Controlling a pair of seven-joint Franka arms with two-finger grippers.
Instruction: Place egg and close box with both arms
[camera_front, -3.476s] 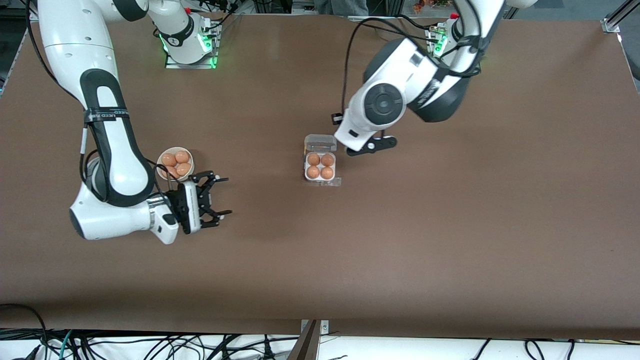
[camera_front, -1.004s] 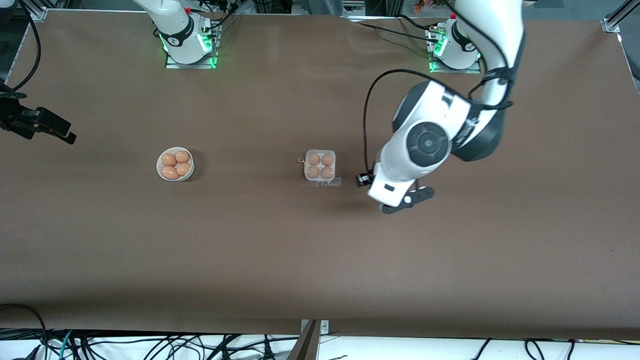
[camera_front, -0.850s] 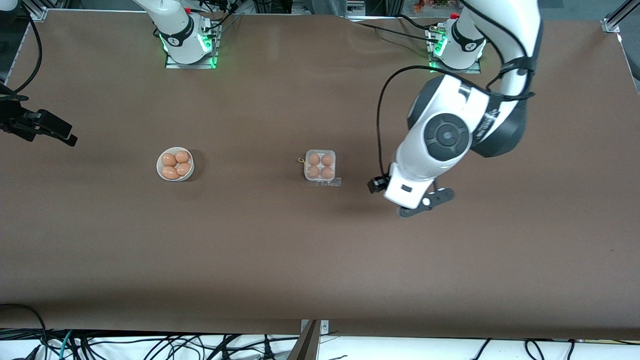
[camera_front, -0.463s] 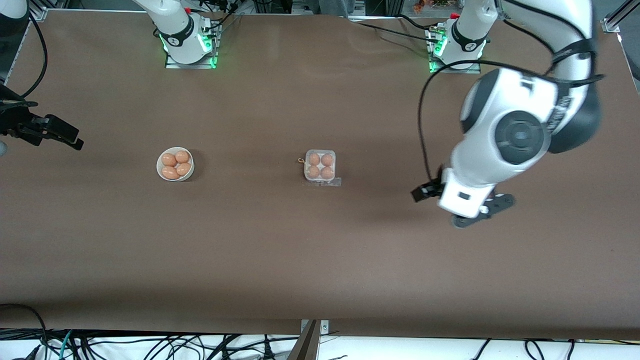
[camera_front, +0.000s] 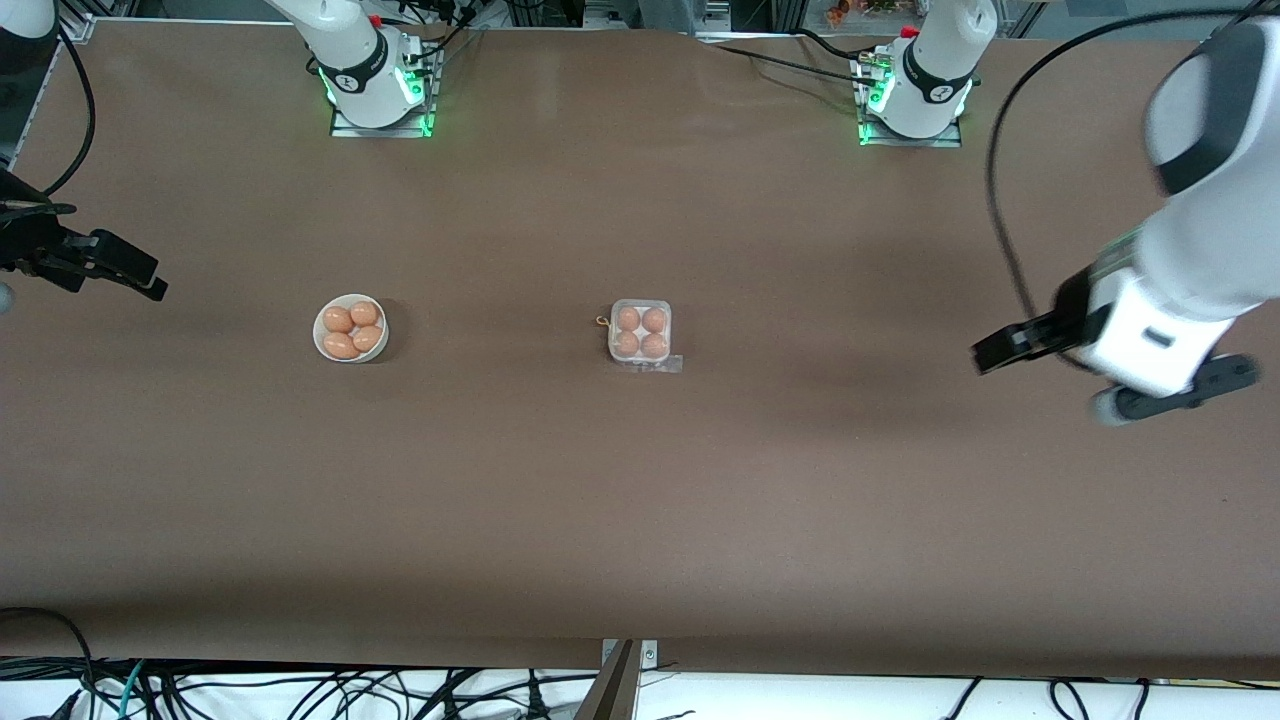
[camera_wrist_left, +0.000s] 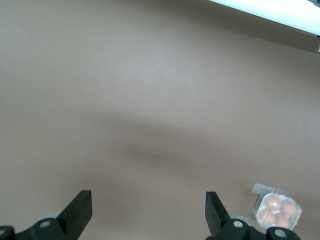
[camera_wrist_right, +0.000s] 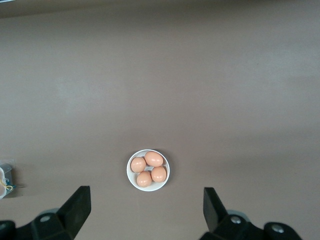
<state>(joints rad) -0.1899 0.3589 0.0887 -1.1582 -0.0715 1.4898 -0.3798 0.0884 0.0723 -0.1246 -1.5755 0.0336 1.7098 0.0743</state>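
eggs in box; bowl beside

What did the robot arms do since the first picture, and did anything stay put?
The egg box got its lid shut; earlier it stood open. Both arms then pulled away: the left hand swung out over the table toward its own end, and the right hand drew back to its end. Both hands are open and empty. The box and the bowl of eggs stayed where they were.

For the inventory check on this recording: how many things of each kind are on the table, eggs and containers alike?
Eggs in the box: 4
Eggs in the white bowl: 4
Boxes (clear carton, lid down): 1
Bowls: 1
Total: 8 eggs and 2 containers, 10 things.
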